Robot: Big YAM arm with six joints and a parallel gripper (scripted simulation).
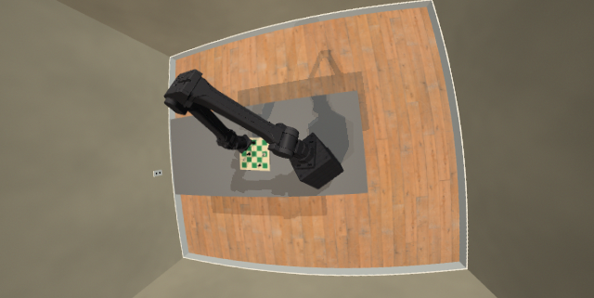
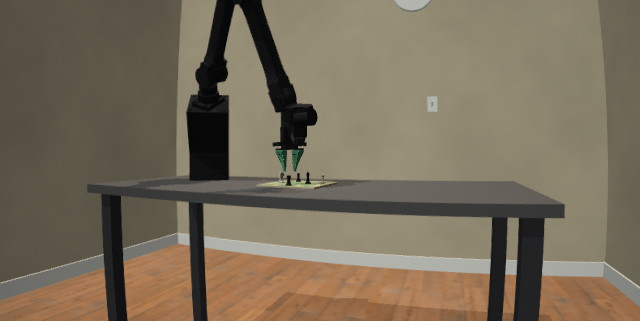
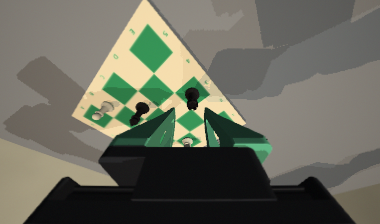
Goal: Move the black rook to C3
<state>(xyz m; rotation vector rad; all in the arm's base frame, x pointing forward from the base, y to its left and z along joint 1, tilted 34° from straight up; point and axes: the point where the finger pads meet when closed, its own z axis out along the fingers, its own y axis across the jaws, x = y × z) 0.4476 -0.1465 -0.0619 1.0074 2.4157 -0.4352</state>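
A small green and cream chessboard (image 3: 156, 85) lies on the dark table; it also shows from above (image 1: 255, 154) and from the side (image 2: 297, 184). In the wrist view two black pieces stand on it, one (image 3: 191, 97) just beyond my fingertips and one (image 3: 139, 112) to the left. A white piece (image 3: 102, 110) stands at the far left and another white piece (image 3: 187, 142) shows low between my fingers. I cannot tell which black piece is the rook. My gripper (image 3: 189, 111) (image 2: 289, 161) hovers above the board, fingers apart with nothing between them.
The arm's black base box (image 2: 208, 136) stands on the table beside the board. In the side view three black pieces (image 2: 298, 177) and two white ones stand in a close row. The board's edge labels are too small to read.
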